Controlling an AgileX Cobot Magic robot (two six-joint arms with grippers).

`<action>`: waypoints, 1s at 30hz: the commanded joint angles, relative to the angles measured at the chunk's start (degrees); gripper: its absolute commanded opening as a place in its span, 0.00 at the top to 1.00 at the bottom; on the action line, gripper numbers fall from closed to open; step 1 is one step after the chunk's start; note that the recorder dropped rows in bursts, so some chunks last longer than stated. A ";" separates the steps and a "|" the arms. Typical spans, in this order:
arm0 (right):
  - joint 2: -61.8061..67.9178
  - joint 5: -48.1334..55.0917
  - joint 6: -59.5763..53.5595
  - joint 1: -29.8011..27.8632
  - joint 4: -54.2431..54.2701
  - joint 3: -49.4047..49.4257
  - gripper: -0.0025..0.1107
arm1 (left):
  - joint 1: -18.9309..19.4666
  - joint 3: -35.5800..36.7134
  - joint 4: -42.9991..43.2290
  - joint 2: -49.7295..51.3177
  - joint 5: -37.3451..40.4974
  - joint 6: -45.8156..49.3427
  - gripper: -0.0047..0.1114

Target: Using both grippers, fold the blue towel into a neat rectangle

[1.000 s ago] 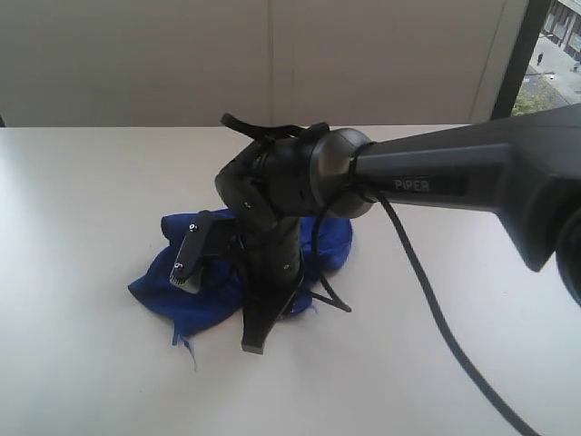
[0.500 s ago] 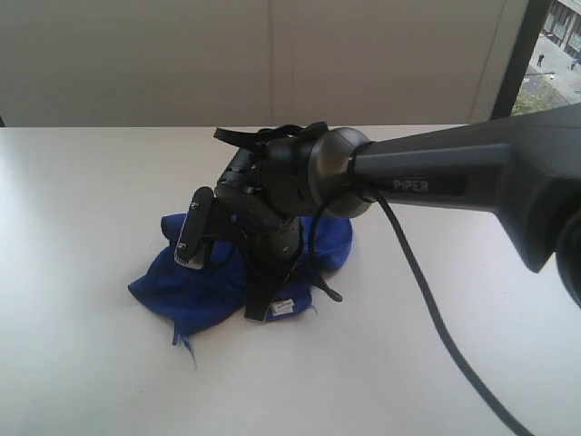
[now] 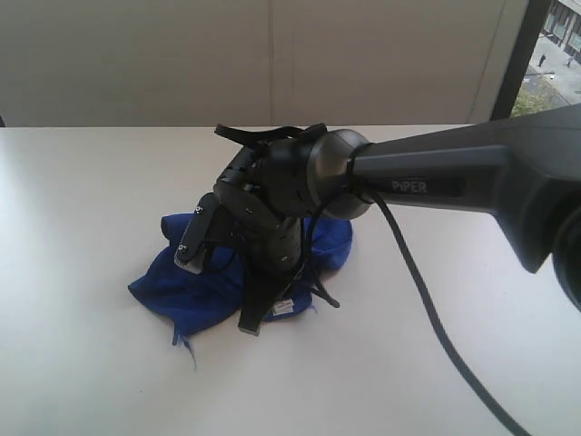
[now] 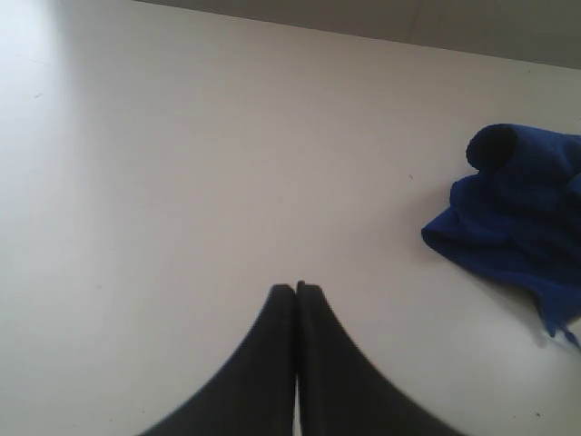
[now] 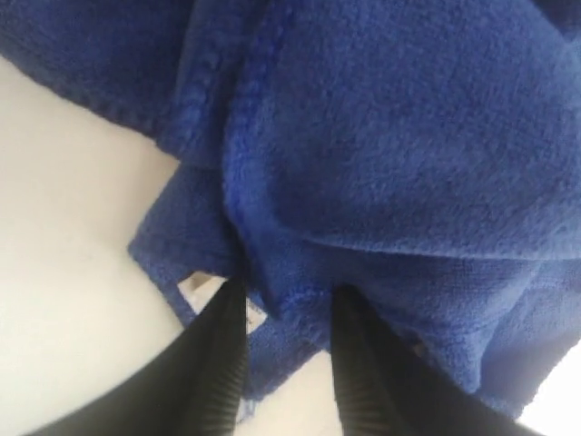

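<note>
Exterior view shows the towel (image 3: 177, 295) mid-table (image 3: 82, 200), a crumpled heap. No fold looks made, so spreading and folding are all left. Left gripper (image 4: 296, 289) is clenched and empty, well apart from it. Right gripper (image 5: 290, 292) straddles a fold beside the label (image 5: 195, 289); whether it pinches cannot be told. The heap's long axis runs near-left to far-right.
</note>
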 commanded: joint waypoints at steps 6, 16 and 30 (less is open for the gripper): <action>1.05 -3.72 0.32 -0.04 -0.02 -0.11 0.75 | 0.17 0.21 0.00 -0.24 0.08 0.11 0.96; 0.48 -2.19 0.55 -0.04 -3.30 -0.11 0.98 | 0.17 0.21 0.00 -0.24 0.08 0.11 0.96; -11.41 6.77 8.08 -0.15 -19.15 -0.11 0.98 | 0.17 0.21 0.00 -0.24 0.29 0.11 0.96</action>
